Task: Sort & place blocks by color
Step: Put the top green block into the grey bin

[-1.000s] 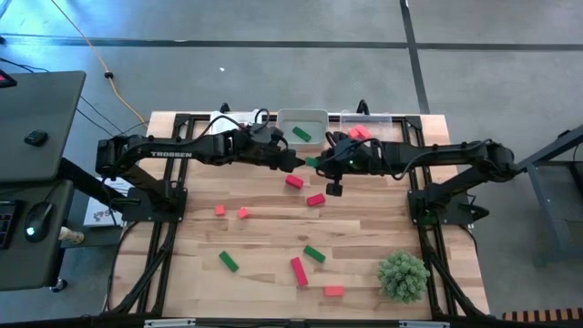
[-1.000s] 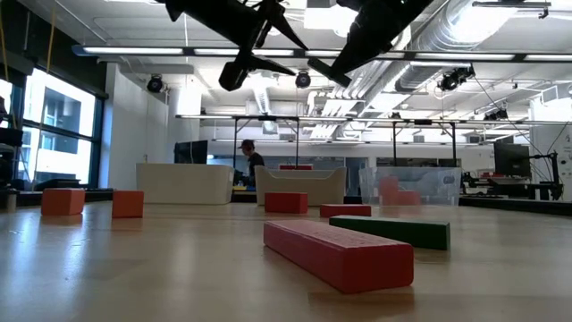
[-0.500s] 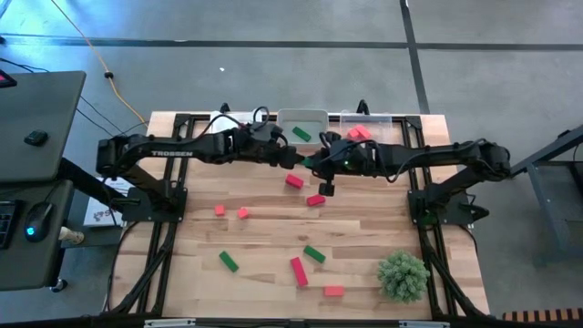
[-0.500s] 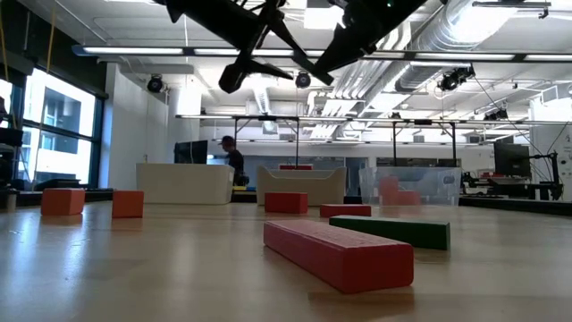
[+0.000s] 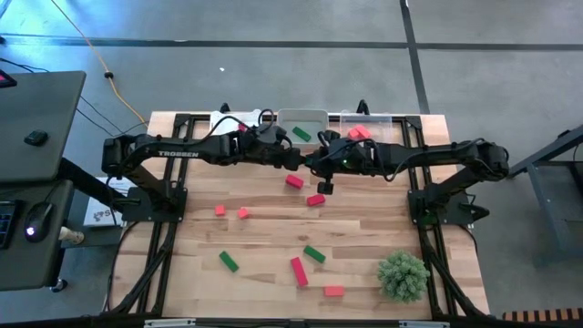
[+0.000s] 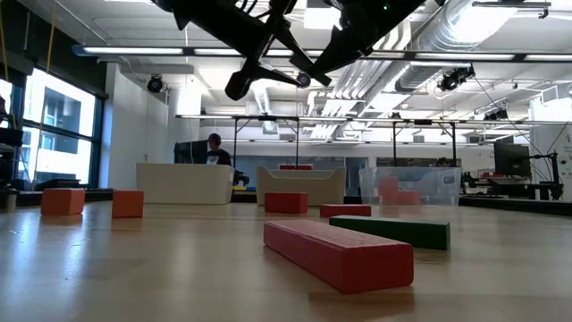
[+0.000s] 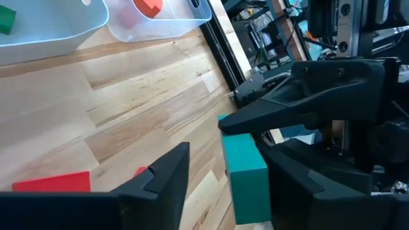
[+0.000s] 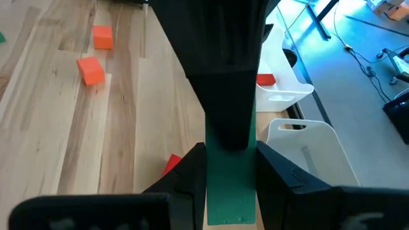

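Green block [image 8: 230, 191] held up in air over worktop [image 5: 273, 237] nr the back bins, right pincer [image 5: 312, 163] clamped on it; left pincer [image 5: 299, 160] w/ fingers spread round its other end, can't tell if touching

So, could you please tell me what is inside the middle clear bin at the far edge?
One green block lies inside the middle bin. The arms cover only its near corners.

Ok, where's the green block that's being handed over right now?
In the high view the green oblong block is mid-air near the table's far centre, clamped in the right pincer, with the left pincer closing around it, just before the clear bins.
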Robot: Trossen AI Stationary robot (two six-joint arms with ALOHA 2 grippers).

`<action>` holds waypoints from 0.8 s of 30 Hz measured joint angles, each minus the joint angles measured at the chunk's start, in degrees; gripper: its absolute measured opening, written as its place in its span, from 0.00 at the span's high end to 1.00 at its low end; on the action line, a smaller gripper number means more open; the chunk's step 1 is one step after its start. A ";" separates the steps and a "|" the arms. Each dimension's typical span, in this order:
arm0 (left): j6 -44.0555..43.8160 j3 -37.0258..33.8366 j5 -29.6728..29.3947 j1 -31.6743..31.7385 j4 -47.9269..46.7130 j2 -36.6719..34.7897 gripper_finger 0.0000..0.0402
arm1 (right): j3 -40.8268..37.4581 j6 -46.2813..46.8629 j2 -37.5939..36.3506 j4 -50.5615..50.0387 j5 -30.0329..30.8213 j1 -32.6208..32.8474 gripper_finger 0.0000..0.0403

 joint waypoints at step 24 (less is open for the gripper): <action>5.71 -0.15 -0.22 0.00 1.55 0.10 0.92 | 0.22 1.47 1.15 -0.41 3.70 0.00 0.71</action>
